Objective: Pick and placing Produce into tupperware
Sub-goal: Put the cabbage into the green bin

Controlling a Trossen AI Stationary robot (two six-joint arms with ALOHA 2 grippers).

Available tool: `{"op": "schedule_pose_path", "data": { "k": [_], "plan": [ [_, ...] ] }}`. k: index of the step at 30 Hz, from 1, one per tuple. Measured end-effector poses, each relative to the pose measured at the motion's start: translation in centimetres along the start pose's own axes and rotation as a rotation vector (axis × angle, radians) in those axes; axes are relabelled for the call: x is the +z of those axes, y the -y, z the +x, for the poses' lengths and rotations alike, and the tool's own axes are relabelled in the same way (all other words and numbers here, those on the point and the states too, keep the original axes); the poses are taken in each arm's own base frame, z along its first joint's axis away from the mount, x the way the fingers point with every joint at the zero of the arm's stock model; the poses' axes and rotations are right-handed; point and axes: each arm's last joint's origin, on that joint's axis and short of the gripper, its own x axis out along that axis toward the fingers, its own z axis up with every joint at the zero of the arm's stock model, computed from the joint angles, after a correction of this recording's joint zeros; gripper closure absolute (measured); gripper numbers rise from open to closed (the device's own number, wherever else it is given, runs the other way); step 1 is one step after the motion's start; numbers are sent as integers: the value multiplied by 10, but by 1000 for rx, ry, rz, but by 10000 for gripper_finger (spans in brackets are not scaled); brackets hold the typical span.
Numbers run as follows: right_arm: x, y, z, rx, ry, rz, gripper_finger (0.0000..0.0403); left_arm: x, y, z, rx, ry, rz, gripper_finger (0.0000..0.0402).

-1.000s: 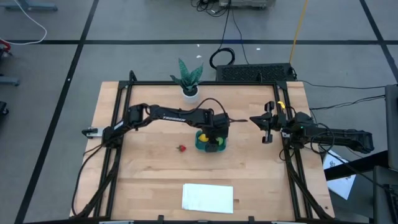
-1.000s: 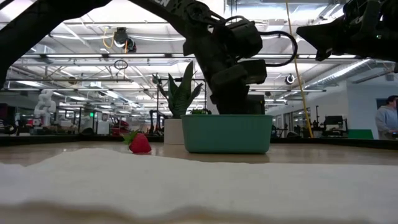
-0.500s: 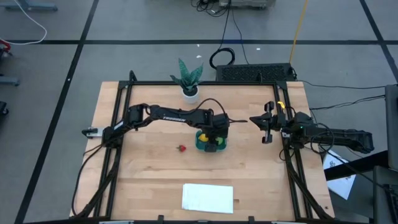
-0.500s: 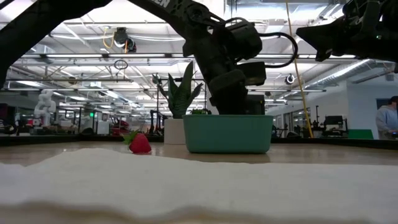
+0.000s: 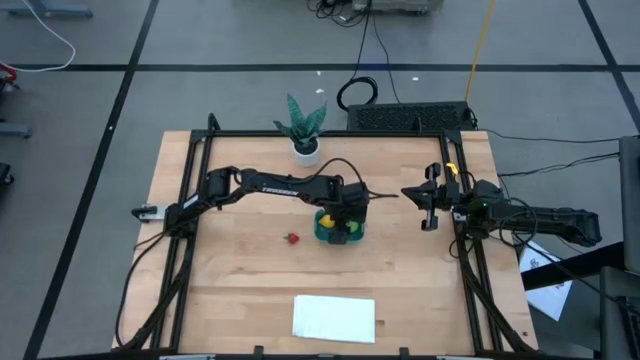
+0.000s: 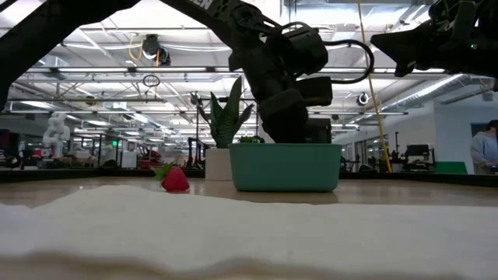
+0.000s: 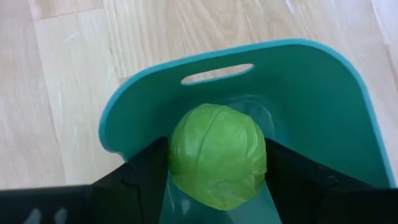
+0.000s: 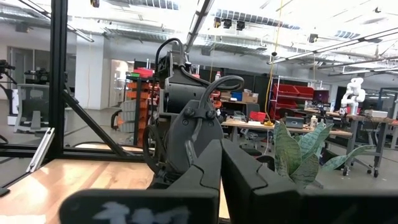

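Note:
The teal tupperware stands mid-table. My left gripper reaches down into it, shut on the lime-green ball. The yellow lemon lies inside the container by the gripper. The red strawberry rests on the wood to the container's left. My right gripper hovers shut near the table's right rail, clear of everything. My left gripper pinches the lime-green ball between its two fingers, one on each side at the ball's widest part. The fingers come from above, pointing down into the tupperware. The ball sits within the container's walls; whether it touches the floor does not show.
A potted plant stands at the far edge, and a flat white sheet lies near the near edge, filling the low view's foreground. Black frame rails run along both sides. A person shows far off in the room.

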Motion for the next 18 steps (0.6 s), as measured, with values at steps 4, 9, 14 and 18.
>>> {"op": "schedule_pose_path", "data": {
  "k": [4,9,14,18],
  "plan": [
    [0,0,0,0,0,0,403,0,0,0,0,0,24,176],
    [0,0,0,0,0,0,403,0,1,0,0,0,20,176],
    [0,0,0,0,0,0,403,0,1,0,-13,1,0,176],
    [0,0,0,0,-1,0,403,-1,1,0,-23,-9,-2,176]
  ]
}}
